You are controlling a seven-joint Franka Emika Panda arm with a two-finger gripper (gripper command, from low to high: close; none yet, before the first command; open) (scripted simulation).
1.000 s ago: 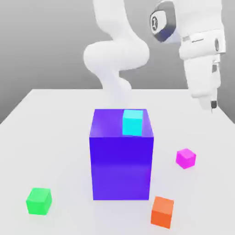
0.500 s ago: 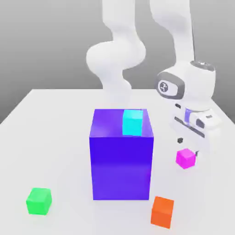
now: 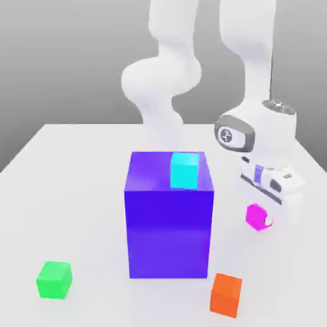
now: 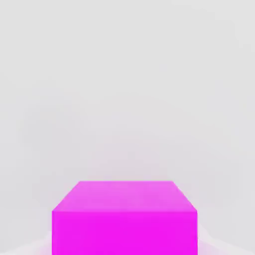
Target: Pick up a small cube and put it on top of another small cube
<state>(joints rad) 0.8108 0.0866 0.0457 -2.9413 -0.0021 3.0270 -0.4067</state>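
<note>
- A small magenta-pink cube (image 3: 256,216) was seen on the white tabletop in the exterior view, towards that view's right, plain-faced and uniformly coloured.
- It was placed beside the large blue-purple block (image 3: 168,217), apart from it, and further back than the orange cube (image 3: 226,294).
- Its side on the exterior view's right was partly hidden by the white hand of the arm, which was lowered right against it.
- In the hand view the same cube (image 4: 124,219) was shown close up, with its flat top face and one upright face visible, both unmarked and squarely presented.
- A cyan cube (image 3: 184,170) was seen resting on the top of the blue-purple block, near its front edge.
</note>
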